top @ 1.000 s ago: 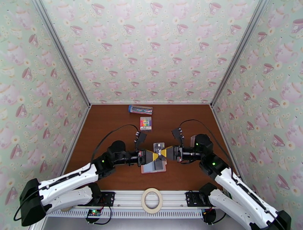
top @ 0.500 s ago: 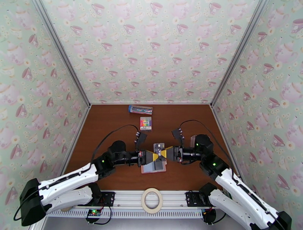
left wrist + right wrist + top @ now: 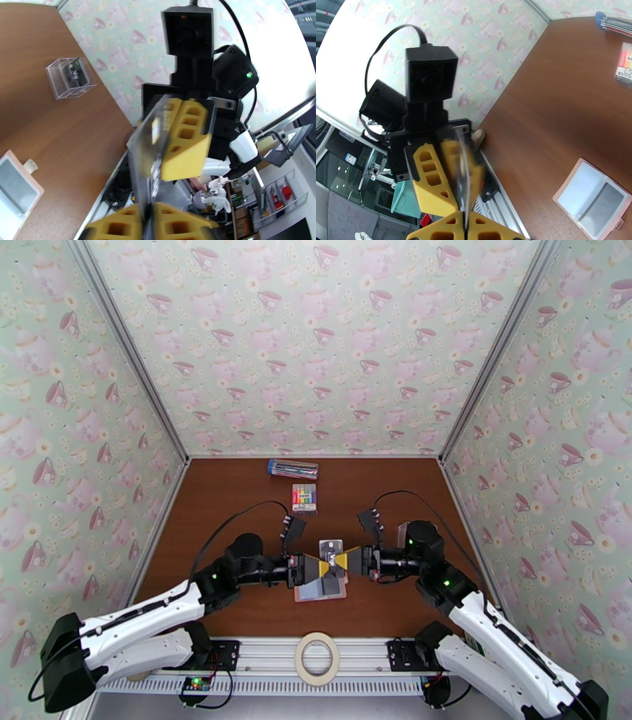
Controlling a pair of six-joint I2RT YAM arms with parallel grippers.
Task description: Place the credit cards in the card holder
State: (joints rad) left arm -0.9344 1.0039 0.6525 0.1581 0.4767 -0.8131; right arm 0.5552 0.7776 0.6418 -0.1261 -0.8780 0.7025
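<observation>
My two grippers meet tip to tip above the table's middle. A clear credit card (image 3: 143, 158) (image 3: 463, 173) stands on edge between them. The right gripper (image 3: 341, 560) (image 3: 466, 227) is shut on one end of it. At the other end the left gripper (image 3: 322, 565) (image 3: 149, 215) has its fingers close against the card. Just below them the pink card holder (image 3: 320, 589) (image 3: 17, 193) (image 3: 592, 197) lies open and flat, grey-blue pockets up. A small clear stand (image 3: 71, 77) (image 3: 332, 546) holding a dark card sits at the table's right side, behind the right arm.
A pack of rainbow markers (image 3: 304, 496) (image 3: 624, 65) and a clear blue-ended pen box (image 3: 292, 469) lie toward the back wall. A roll of tape (image 3: 317, 658) rests on the rail between the arm bases. Patterned walls close in three sides.
Both arms have stayed almost still over the card holder. The right gripper has edged slightly left, closer to the left one.
</observation>
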